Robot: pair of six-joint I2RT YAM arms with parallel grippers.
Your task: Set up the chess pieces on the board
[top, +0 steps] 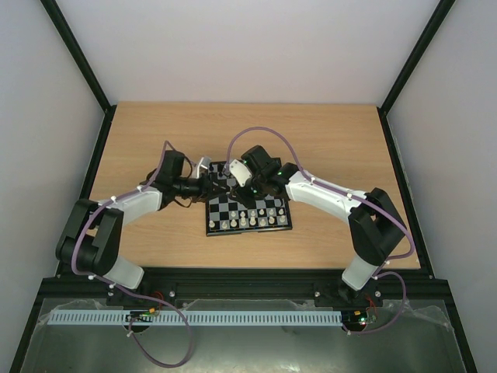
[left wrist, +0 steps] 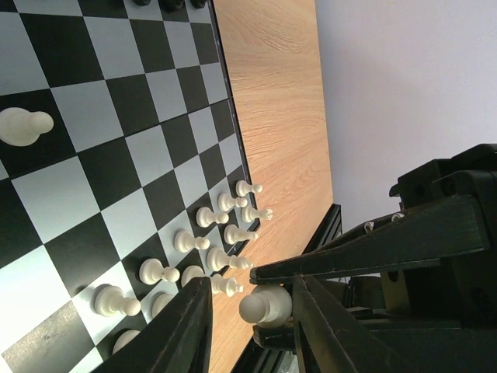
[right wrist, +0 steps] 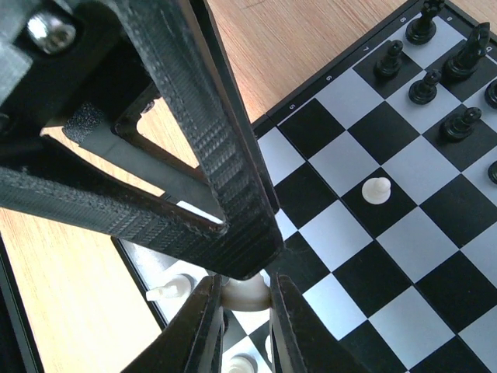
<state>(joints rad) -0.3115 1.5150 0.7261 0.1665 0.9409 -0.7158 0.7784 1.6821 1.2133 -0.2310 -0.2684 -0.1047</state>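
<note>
Claws meet above the board point(left wrist: 101, 163), which lies at the middle of the table point(top: 155, 140). The right claw point(right wrist: 246, 299) is clamped on a white pawn point(left wrist: 264, 303), one finger on each side, and holds it in the air over the board's edge, close to the white side. The left claw point(left wrist: 252, 289) stands around the same pawn, crosswise to the right one. One of its fingers point(left wrist: 318, 326) sits against the pawn's base. A strip of wood shows between the other finger and the pawn's head, so this claw is part open and grips nothing.

White pieces point(left wrist: 221, 233) stand upright in two crowded rows along one end of the board. Black pieces point(right wrist: 435, 70) stand at the opposite end. A second pawn point(right wrist: 377, 189), also white, stands alone on a dark square in the middle ranks, well apart from both groups. In the top view both arms reach inward, and their wrists hide much of the far half of the board.
</note>
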